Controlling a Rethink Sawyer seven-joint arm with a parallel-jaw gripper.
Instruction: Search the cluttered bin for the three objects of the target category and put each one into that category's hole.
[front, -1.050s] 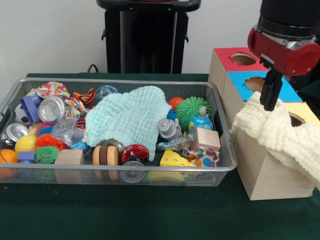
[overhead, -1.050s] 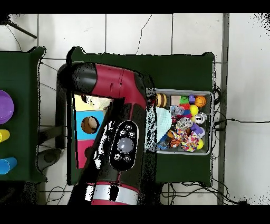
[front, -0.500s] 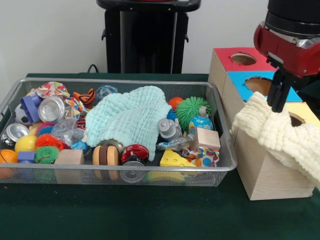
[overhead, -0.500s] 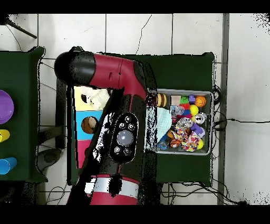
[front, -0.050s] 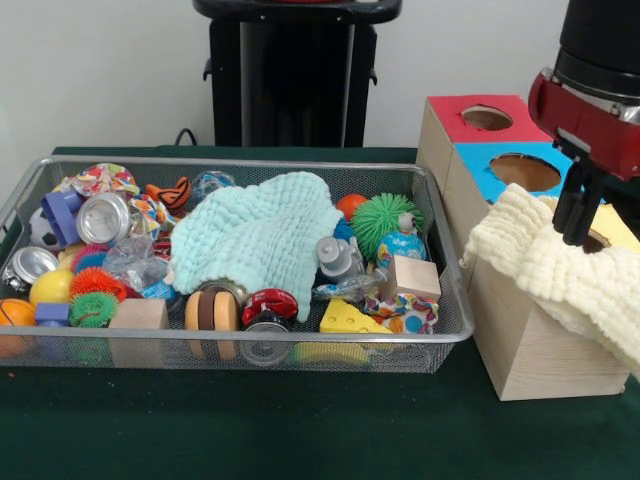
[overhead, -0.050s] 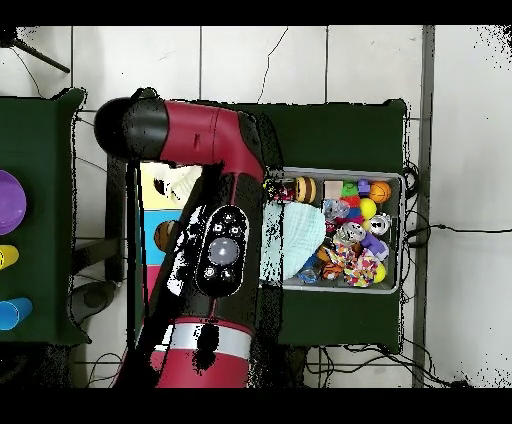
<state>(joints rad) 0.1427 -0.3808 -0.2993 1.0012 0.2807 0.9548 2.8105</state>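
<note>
The red and black arm (overhead, -0.050s: 215, 200) reaches over the wooden sorting box (front, -0.050s: 525, 345), whose top carries a red panel, a blue panel and a yellow panel, each with a round hole. Beside the box sits the wire bin (front, -0.050s: 440, 330), crowded with clutter. A pale yellow cloth (front, -0.050s: 560, 275) lies draped across the yellow end of the box and spills down its side, covering most of the yellow hole (front, -0.050s: 597, 240); it is at the hole but not in it. The gripper (front, -0.050s: 577, 215) is moving with its dark fingers at the cloth's top edge right by that hole; whether they pinch the fabric or just press it I cannot tell. So the first cloth looks only partly delivered and probably needs stuffing through. In the bin a mint cloth (front, -0.050s: 255, 240) lies spread over the toys, untouched and likely next. A third cloth is not visible; it may lie buried under balls, cans and blocks
</note>
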